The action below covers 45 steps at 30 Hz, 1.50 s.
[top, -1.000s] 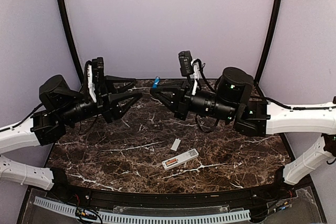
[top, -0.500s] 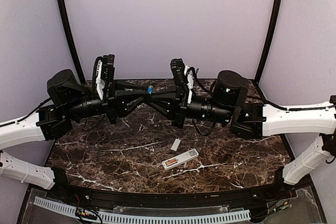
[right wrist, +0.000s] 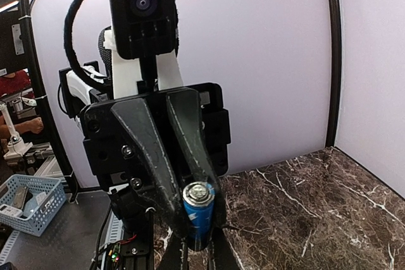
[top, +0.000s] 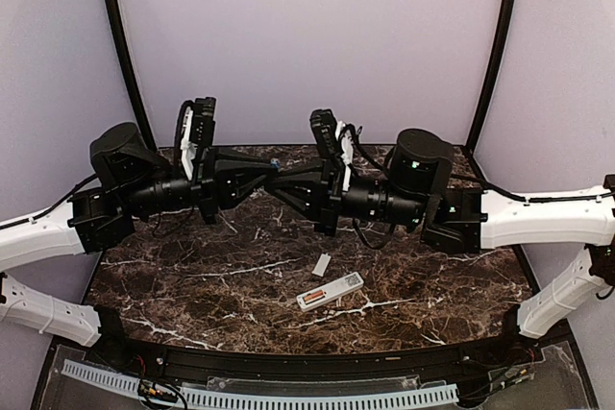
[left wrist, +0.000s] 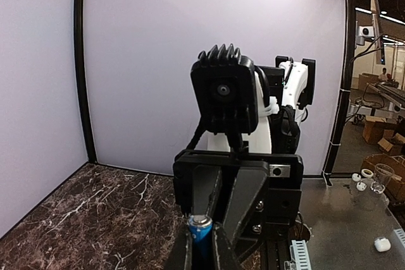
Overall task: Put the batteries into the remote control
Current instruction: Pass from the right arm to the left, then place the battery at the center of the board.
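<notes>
We see a dark brown marble-patterned table (top: 192, 285) with white veining, its surface running back to the pale walls. On it lies the remote control (top: 330, 291), a slim white bar set at a slant, its left end nearer the front edge than its right. An orange battery (top: 311, 298) sits in the open compartment at that left end. Just beyond the remote control, toward the back of the table and slightly left of its middle, lies a small flat white cover piece (top: 322, 264), close to it but not touching.
</notes>
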{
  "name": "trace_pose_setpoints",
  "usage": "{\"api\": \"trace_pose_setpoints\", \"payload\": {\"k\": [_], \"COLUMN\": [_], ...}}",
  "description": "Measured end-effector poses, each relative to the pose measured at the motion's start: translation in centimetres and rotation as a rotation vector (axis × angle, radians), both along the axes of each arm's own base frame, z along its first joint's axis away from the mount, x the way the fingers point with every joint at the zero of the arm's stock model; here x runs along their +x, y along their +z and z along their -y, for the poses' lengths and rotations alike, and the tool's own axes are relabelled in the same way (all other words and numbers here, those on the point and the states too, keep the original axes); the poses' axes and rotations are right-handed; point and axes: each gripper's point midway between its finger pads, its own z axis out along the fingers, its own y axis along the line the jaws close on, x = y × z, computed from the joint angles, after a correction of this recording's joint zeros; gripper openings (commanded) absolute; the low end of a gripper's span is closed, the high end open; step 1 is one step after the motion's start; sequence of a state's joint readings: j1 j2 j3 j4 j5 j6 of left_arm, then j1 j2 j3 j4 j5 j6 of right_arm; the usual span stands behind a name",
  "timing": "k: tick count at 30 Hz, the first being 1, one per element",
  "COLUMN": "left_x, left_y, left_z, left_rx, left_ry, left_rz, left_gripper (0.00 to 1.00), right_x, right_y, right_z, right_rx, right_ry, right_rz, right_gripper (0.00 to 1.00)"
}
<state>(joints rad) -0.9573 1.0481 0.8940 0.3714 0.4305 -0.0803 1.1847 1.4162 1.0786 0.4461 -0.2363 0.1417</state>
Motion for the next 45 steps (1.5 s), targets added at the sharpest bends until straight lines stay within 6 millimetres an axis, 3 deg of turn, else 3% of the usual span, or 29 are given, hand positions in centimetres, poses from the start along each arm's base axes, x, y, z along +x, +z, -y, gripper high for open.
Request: {"api": "trace_pose_setpoints", "payload": {"k": [5, 7, 9, 12, 17, 20, 22, 25, 28, 29, 32, 35, 38, 45], "left_x": [0.0, 0.0, 0.1, 0.8, 2.6, 4.0, 5.3, 6.8, 7.4, 7.4, 7.0, 6.3, 5.9, 6.3], "left_y": [-0.1, -0.2, -0.4, -1.0, -3.0, -6.3, -9.9, -16.5, -25.1, -26.0, -31.7, -35.1, -37.1, -37.1], "left_z": [0.0, 0.0, 0.0, -0.1, -0.5, -0.6, -0.6, -0.8, -1.6, -1.8, -2.9, -3.6, -3.9, -3.2], "left_rx": [0.007, 0.012, 0.021, 0.056, 0.150, 0.262, 0.373, 0.569, 0.820, 0.846, 1.009, 1.108, 1.163, 1.138], "left_ry": [-0.001, 0.001, 0.007, 0.046, 0.154, 0.224, 0.275, 0.337, 0.368, 0.371, 0.376, 0.366, 0.347, 0.323], "left_rz": [-0.003, -0.004, -0.006, -0.021, -0.057, -0.113, -0.167, -0.262, -0.390, -0.406, -0.502, -0.567, -0.615, -0.645], "left_gripper": [0.00, 0.00, 0.00, 0.00, 0.00, 0.00, 0.00, 0.00, 0.00, 0.00, 0.00, 0.00, 0.00, 0.00], "right_x": [0.0, 0.0, 0.1, 0.5, 1.1, 1.6, 2.1, 3.4, 4.5, 4.8, 5.4, 5.9, 6.4, 9.4], "right_y": [0.0, -0.1, -0.4, -1.2, -3.0, -3.1, -3.2, -3.4, -5.2, -6.0, -8.7, -10.7, -12.5, -17.8], "right_z": [0.0, 0.0, 0.0, 0.0, 1.6, 4.6, 6.9, 10.4, 12.5, 12.8, 13.5, 13.6, 13.6, 15.2], "right_rx": [-0.003, -0.007, -0.021, -0.067, -0.171, -0.205, -0.214, -0.213, -0.237, -0.253, -0.319, -0.374, -0.426, -0.550], "right_ry": [-0.001, -0.002, -0.007, -0.027, -0.101, -0.180, -0.239, -0.352, -0.445, -0.466, -0.513, -0.542, -0.560, -0.614], "right_rz": [0.001, 0.000, -0.004, -0.016, -0.071, -0.121, -0.161, -0.235, -0.304, -0.323, -0.380, -0.416, -0.446, -0.595], "right_gripper": [0.00, 0.16, 0.39, 0.52, 0.57, 0.58, 0.58, 0.57, 0.57, 0.57, 0.57, 0.57, 0.57, 0.54]}}
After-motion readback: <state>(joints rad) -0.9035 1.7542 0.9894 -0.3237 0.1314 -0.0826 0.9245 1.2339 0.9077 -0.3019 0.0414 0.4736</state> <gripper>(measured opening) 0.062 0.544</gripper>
